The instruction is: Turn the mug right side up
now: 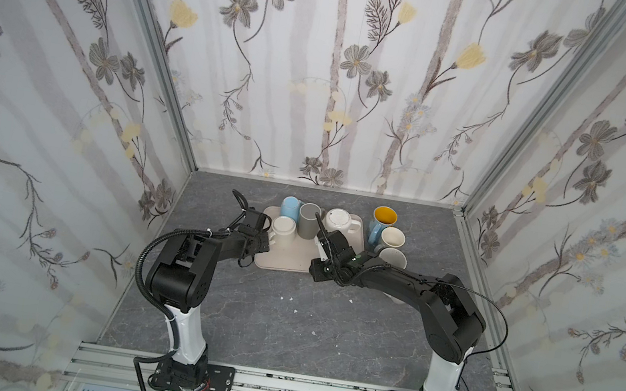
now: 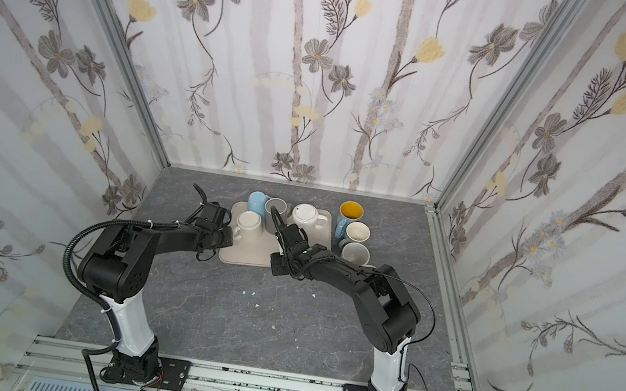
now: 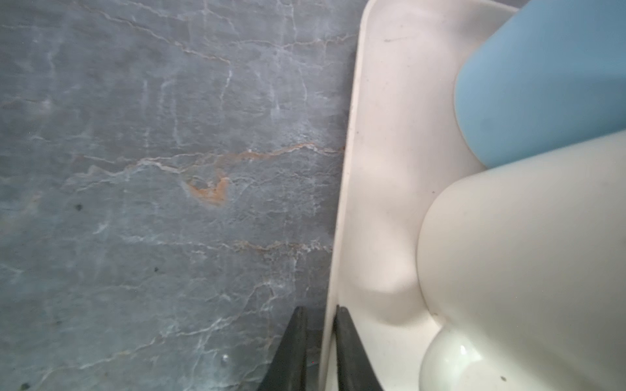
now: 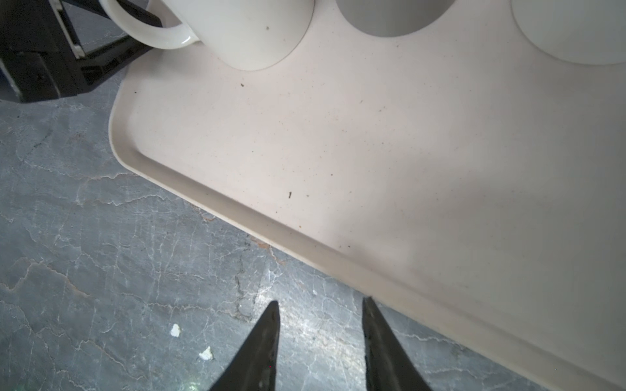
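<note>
Four upside-down mugs sit on the tray in both top views, three upright ones beside it. Left wrist view: the left pincer is clamped on the tray's rim, the cream mug just beyond its inner finger. Right wrist view: the right pincer hangs apart above the counter, just short of the tray's near edge.

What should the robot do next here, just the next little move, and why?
Probably reach the right end effector forward to the upside-down white mug. It hovers open over the table beside the tray, holding nothing, while the left end effector is shut on the tray rim, likely steadying it.
</note>
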